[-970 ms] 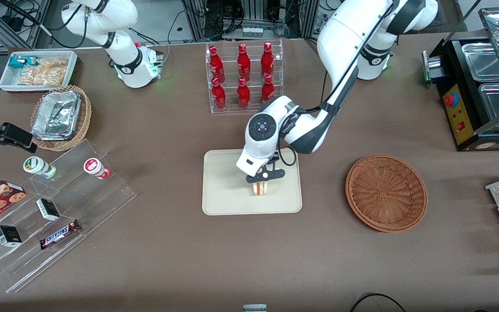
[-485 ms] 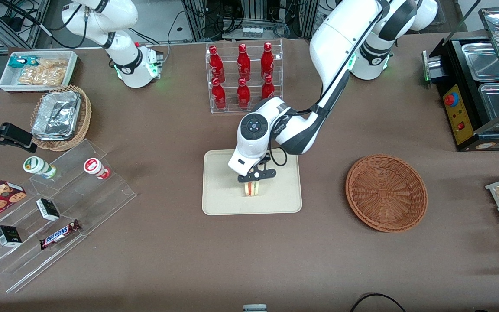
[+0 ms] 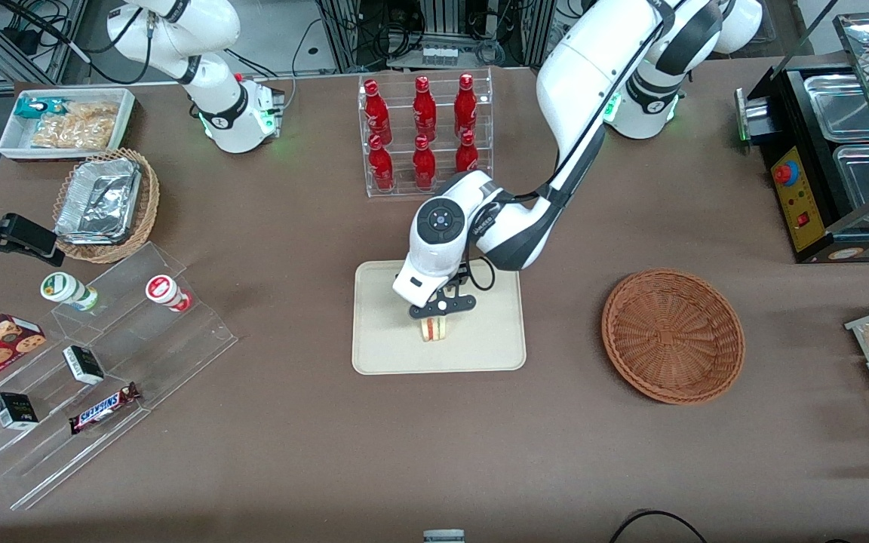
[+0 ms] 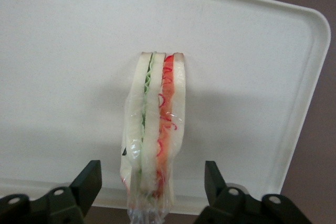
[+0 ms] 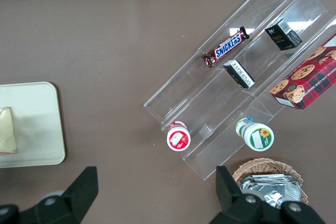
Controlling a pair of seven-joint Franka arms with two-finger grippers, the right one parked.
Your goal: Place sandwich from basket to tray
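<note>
My end effector (image 3: 433,329) hangs over the tray (image 3: 383,354), its fingers (image 4: 88,179) spread clear of the sandwich (image 4: 154,129), which stands on edge on the tray. The basket (image 3: 672,335) sits empty nearby. If I brush a bread face while lifting away, this narrow wedge could topple.

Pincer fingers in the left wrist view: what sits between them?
The sandwich stands on edge between the open pincer's fingers, gaps either side, over the tray. The left wrist view shows it.
</note>
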